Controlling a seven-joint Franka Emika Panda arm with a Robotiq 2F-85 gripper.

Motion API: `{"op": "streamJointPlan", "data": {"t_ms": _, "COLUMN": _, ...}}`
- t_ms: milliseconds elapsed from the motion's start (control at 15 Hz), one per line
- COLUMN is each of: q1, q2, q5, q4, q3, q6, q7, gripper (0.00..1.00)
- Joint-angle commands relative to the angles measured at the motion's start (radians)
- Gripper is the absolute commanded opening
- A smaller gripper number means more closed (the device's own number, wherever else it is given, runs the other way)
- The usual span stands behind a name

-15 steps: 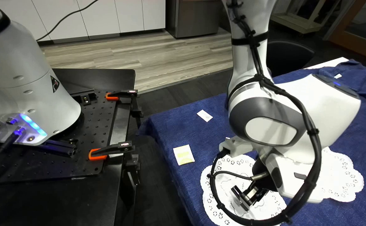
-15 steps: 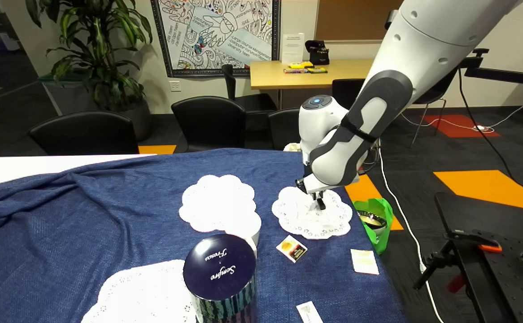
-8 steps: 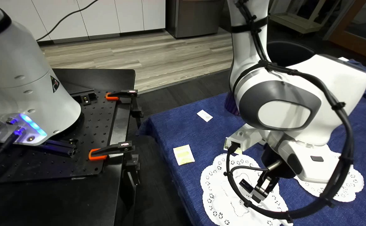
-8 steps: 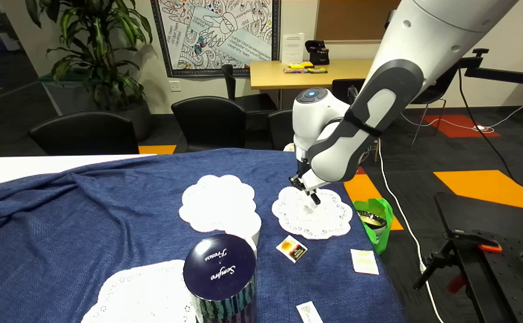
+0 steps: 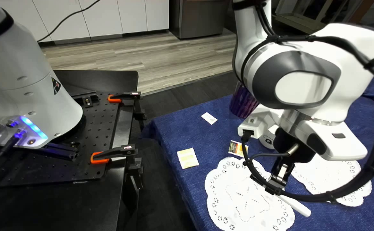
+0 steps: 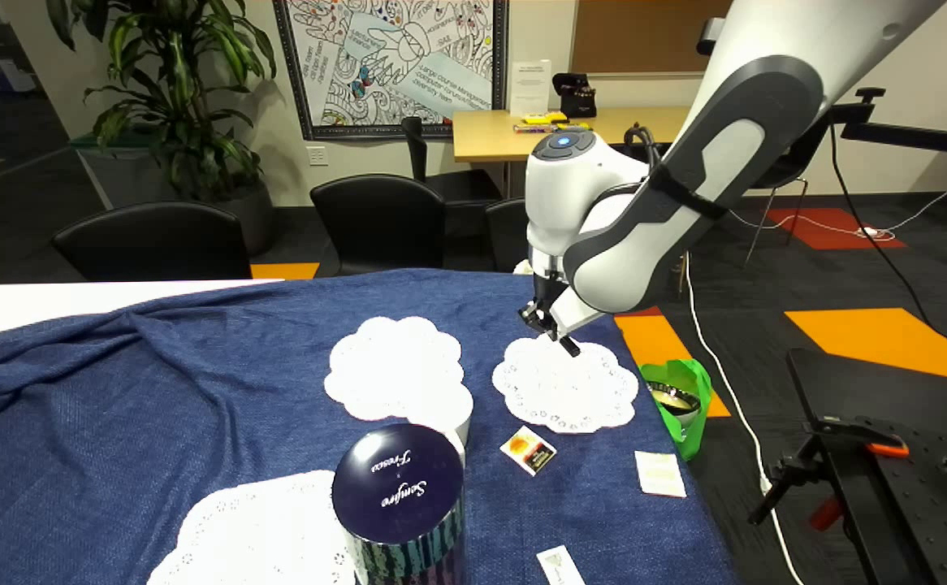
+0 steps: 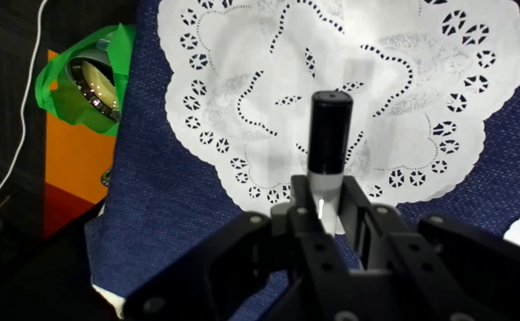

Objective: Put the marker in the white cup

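My gripper (image 7: 324, 196) is shut on the marker (image 7: 329, 133), which has a black cap and a white body. The fingers grip the white body just below the cap. In an exterior view the white body (image 5: 294, 205) slants out beyond the gripper (image 5: 275, 184), above the lace doily (image 5: 217, 199). The black cap (image 6: 571, 348) also shows below the gripper (image 6: 551, 325). The white cup (image 5: 265, 141) is partly hidden behind my wrist. In an exterior view the white cup (image 6: 456, 414) stands partly behind the dark striped canister (image 6: 400, 487). The cup is out of the wrist view.
The purple striped canister also shows behind my arm (image 5: 242, 101). Small cards lie on the blue cloth: yellow (image 5: 188, 158), orange (image 6: 528, 449) and white (image 5: 209, 118). Another doily (image 6: 392, 357) lies beyond the cup. A green bag (image 6: 693, 398) sits beyond the table edge.
My arm has risen and shifted a little above the near doily, with the marker in the gripper. The white cup, orange card and striped canister have come into view behind my arm.
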State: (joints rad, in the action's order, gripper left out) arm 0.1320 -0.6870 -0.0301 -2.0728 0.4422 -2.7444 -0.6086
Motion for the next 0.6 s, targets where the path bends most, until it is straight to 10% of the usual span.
{"op": "streamJointPlan", "data": {"t_ms": 0, "q1": 0.081, "q2": 0.128, "q5": -0.077, "q4": -0.130, "q3": 0.064, "q6": 0.002, "q7": -0.012, "gripper": 0.05}}
{"op": "streamJointPlan", "data": {"t_ms": 533, "q1": 0.145, "q2": 0.321, "q5": -0.273, "q4": -0.267, "q3": 0.109, "q6": 0.055, "q7": -0.017, "gripper": 0.05}}
